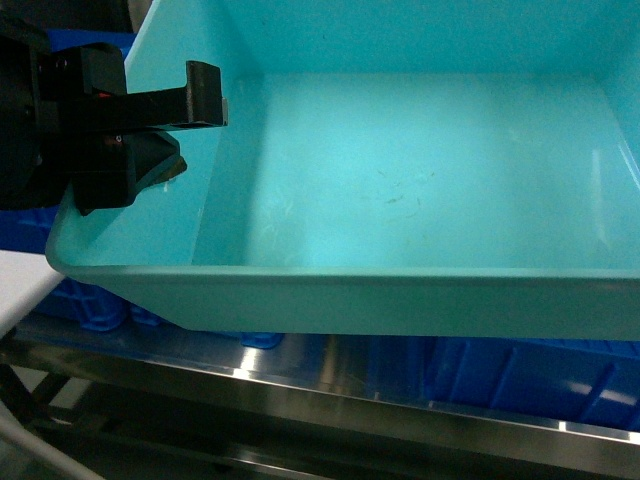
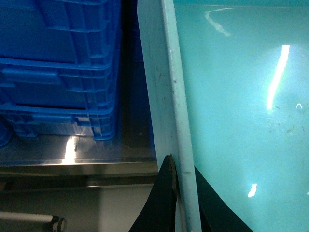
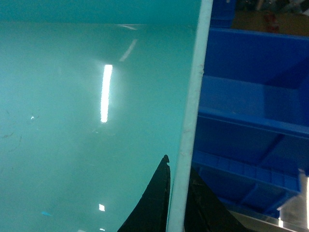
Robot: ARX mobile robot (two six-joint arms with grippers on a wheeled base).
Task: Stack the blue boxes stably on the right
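Turquoise tub held aloft by both arms, above the steel shelf and dark crates.

Smooth light turquoise plastic tub [image 1: 420, 190] is pinched at opposite rims: the left gripper [image 2: 176, 193] is clamped over the left wall, the right gripper [image 3: 177, 203] over the right wall, one finger inside and one outside each. It should be kept level and both clamps kept equally firm while it is carried rightward over the polished steel shelf [image 1: 330, 375], clear of the ribbed dark blue plastic crates [image 3: 251, 111] beyond, then lowered squarely.
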